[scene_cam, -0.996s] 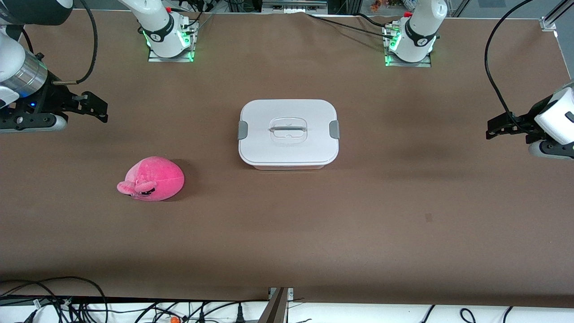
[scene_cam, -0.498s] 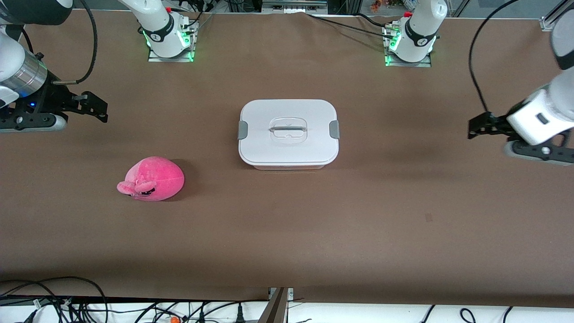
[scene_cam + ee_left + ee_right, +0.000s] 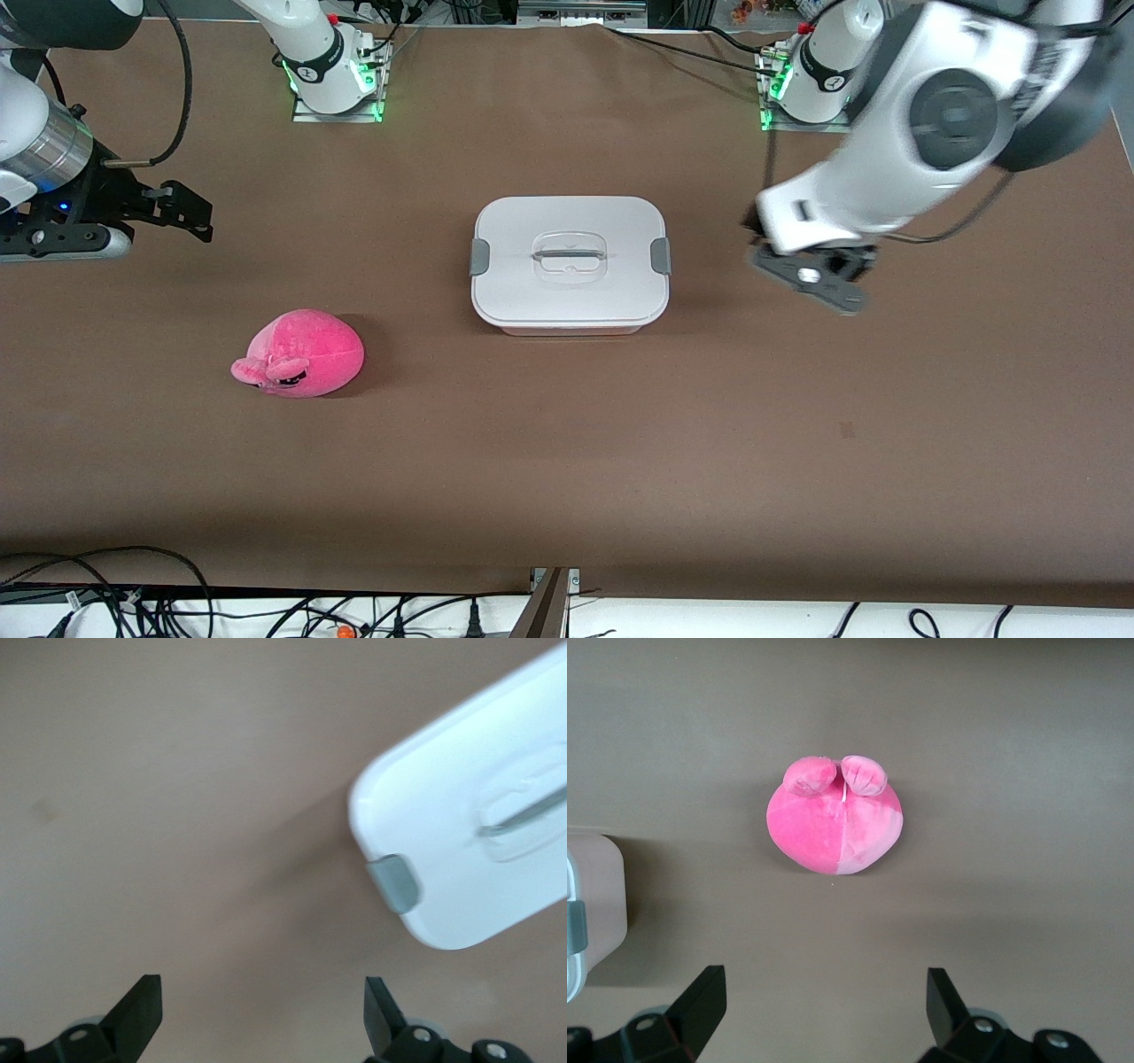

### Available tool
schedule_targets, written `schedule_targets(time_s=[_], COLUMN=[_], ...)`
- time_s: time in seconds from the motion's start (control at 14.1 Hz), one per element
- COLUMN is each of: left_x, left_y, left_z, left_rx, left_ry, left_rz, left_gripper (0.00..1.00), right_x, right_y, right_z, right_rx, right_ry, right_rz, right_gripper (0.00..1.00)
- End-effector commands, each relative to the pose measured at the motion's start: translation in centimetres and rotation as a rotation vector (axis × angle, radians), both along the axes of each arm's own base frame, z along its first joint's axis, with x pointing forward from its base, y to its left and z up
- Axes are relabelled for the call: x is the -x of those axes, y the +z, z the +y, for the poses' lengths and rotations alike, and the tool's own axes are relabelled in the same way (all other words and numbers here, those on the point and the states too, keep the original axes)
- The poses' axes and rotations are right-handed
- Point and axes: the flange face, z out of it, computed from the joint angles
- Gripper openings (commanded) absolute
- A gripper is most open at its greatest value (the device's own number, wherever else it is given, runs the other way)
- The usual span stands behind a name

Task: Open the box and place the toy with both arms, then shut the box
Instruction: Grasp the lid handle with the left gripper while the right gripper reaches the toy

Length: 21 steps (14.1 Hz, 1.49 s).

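Note:
The box [image 3: 570, 263] stands at the table's middle, its white lid on and a grey clip [image 3: 660, 255] at each end. The pink toy [image 3: 299, 354] lies nearer the front camera, toward the right arm's end. My left gripper [image 3: 755, 232] is open and empty high over bare table, well to the side of the box's clip at the left arm's end. Its wrist view shows the open gripper [image 3: 263, 997], the box [image 3: 478, 833] and that clip [image 3: 396, 883]. My right gripper [image 3: 204, 221] waits open and empty over the table's right-arm end. Its wrist view shows the gripper [image 3: 824, 992], the toy [image 3: 835, 824] and the box's edge [image 3: 602, 895].
The two arm bases [image 3: 332, 75] [image 3: 811, 84] stand along the table's edge farthest from the front camera. Loose cables [image 3: 133, 594] lie below the table's edge nearest the front camera. A small dark spot [image 3: 846, 430] marks the brown table cover.
My left arm has swung in from the table's end toward the box, its gripper still high above the table and well to the side of the box's clip. The right arm, box and toy have not moved.

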Motion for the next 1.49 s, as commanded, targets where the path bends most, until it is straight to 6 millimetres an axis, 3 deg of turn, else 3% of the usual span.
schedule_targets(time_s=[0.0, 0.21, 0.36, 0.64, 0.85, 1.42], left_x=[1.2, 2.7, 3.1, 3.8, 5.0, 7.6], left_y=[-1.7, -5.5, -7.6, -10.2, -11.8, -15.1], left_z=[-8.0, -14.3, -16.8, -19.2, -21.3, -22.8], left_rx=[0.04, 0.079, 0.109, 0.12, 0.082, -0.019], left_ry=[-0.117, -0.262, -0.402, -0.636, -0.772, -0.875], left_rz=[-0.008, -0.05, -0.082, -0.121, -0.165, -0.143], left_gripper=[1.0, 1.0, 1.0, 1.0, 1.0, 1.0], right_x=[-0.2, -0.3, -0.3, -1.3, -0.9, -1.3], right_y=[0.5, 0.6, 0.2, -1.7, -0.4, -1.1], right_z=[-0.1, -0.1, -0.4, -1.7, -0.6, -0.3], right_rx=[-0.01, -0.011, -0.001, -0.005, -0.009, -0.029], right_ry=[-0.003, -0.009, -0.015, -0.034, -0.014, 0.041], right_rz=[0.004, -0.002, 0.01, 0.039, 0.021, 0.03], right_gripper=[1.0, 1.0, 1.0, 1.0, 1.0, 1.0])
